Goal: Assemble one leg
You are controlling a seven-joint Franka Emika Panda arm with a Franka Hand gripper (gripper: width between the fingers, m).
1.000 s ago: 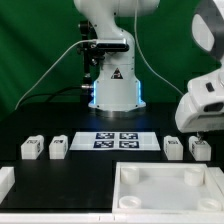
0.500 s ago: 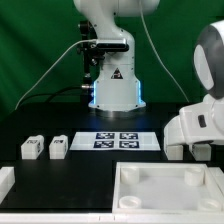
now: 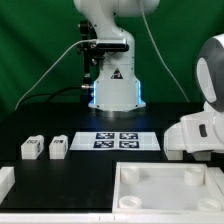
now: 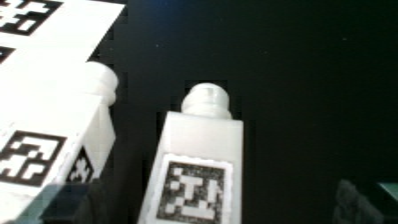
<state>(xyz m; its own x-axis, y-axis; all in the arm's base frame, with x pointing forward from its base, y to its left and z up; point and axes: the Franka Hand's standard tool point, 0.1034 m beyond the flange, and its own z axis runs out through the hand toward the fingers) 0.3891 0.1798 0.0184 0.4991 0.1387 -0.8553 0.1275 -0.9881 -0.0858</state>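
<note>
The white Franka arm (image 3: 200,130) stands low at the exterior view's right. Its bulky end section sits close above the black table (image 3: 90,175) and covers that end of the row of parts. The gripper (image 4: 205,208) is open and holds nothing. In the wrist view one dark, blurred finger (image 4: 368,200) shows at one lower corner of the picture and the other at the opposite corner, well apart. Between them lies the leg (image 4: 201,150), a small white plastic block with a rounded tip and a black-and-white square tag on its upper face. It lies flat on the table, and contact with either finger cannot be confirmed. Just beside it, parallel and separated by a narrow strip of table, lies a second leg (image 4: 63,125) of the same form. Beyond the tip of the second leg lies the marker board (image 3: 120,140), a thin flat white board carrying square tags. In the exterior view two further legs (image 3: 31,148) (image 3: 58,148) lie side by side at the left, near the left end of the marker board. The large white square moulded piece (image 3: 150,168) with corner recesses occupies the foreground. The white robot base (image 3: 112,85) stands behind the marker board.
</note>
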